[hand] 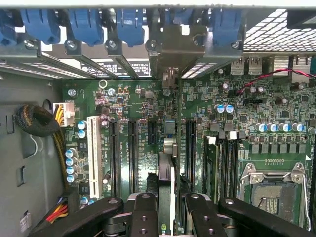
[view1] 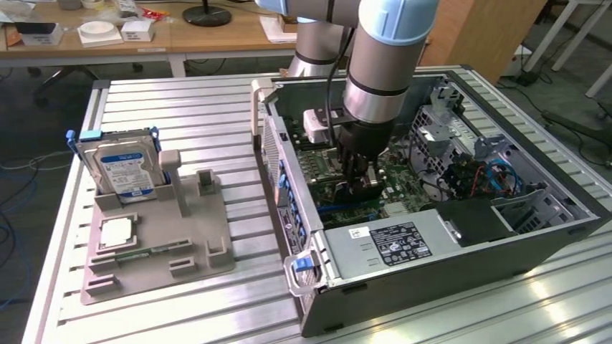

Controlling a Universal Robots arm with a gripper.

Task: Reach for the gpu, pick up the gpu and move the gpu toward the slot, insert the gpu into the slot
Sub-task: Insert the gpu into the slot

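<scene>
The open computer case (view1: 497, 236) lies on its side on the slatted aluminium table (view1: 191, 107), its motherboard (hand: 256, 103) exposed. The robot arm (view1: 388, 64) reaches down into the case interior. At the exterior view's left, a grey holder tray (view1: 163, 244) carries an upright hard drive (view1: 122, 168) with a blue label. Inside the case, the gripper (hand: 166, 210) stands over the expansion slots (hand: 123, 153), partly closed, its fingers (hand: 143, 212) clamped on both faces of the gpu (hand: 166, 163). The gpu is held edge-on, upright above the motherboard, between the black slots, its metal bracket (hand: 173, 54) at the rear slot openings beside the blue retaining clips (hand: 89, 24).
</scene>
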